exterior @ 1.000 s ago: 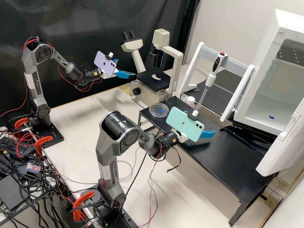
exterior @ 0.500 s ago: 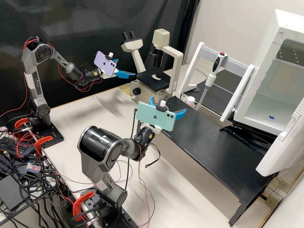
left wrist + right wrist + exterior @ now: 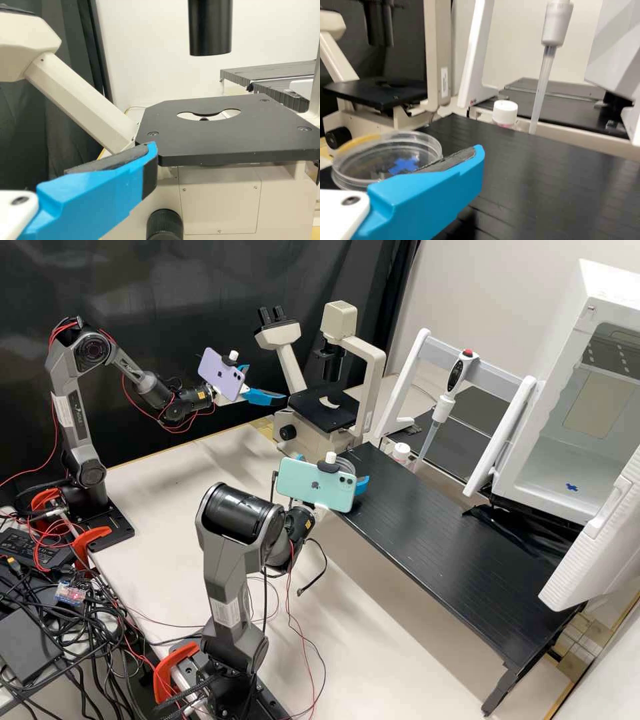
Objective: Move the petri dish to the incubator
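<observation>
1 low black table [image 3: 453,547] carries 1 clear petri dish [image 3: 377,157] near 1 end.

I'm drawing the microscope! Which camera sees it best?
The high view: it shows the microscope from eyepieces to stage. The left wrist view shows its stage closest; the right wrist view, stage and some frame.

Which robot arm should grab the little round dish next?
The right one, I think: the right gripper is close to the petri dish, its fingers apart. The left gripper is farther off, by the microscope.
</observation>
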Tool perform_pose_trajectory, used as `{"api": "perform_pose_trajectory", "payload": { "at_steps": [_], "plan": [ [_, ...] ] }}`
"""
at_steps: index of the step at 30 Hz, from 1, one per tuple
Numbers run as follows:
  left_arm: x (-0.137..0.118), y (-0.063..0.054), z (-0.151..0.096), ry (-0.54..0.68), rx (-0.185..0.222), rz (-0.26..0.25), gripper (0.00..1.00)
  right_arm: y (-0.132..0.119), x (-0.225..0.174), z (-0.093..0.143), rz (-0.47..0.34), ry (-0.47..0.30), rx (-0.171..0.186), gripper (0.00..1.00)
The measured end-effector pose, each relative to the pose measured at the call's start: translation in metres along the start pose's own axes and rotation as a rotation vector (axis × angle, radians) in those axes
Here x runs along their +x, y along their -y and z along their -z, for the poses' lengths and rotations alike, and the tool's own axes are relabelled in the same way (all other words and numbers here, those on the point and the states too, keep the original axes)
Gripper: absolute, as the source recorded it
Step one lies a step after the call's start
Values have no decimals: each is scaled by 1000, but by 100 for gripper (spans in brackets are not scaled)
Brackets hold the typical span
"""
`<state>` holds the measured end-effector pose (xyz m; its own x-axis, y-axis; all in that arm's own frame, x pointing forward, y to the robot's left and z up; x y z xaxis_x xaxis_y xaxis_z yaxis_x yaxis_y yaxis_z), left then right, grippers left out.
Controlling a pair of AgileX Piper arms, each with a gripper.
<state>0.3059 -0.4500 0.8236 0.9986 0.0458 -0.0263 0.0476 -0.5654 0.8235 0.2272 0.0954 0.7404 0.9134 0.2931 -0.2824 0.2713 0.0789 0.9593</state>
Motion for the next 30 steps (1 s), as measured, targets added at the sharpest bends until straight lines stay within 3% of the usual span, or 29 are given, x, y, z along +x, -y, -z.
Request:
{"api": "perform_pose_trajectory", "payload": {
  "at_steps": [4, 5, 30],
  "plan": [
    [0, 0, 0, 0, 0, 0, 100, 5, 8, -5, 18, 20, 4, 100],
    [0, 0, 0, 0, 0, 0, 100, 5, 9, -7, 18, 25, 6, 0],
    [0, 0, 0, 0, 0, 0, 100, 7, 24, -21, 13, 38, 17, 0]
  ]
}}
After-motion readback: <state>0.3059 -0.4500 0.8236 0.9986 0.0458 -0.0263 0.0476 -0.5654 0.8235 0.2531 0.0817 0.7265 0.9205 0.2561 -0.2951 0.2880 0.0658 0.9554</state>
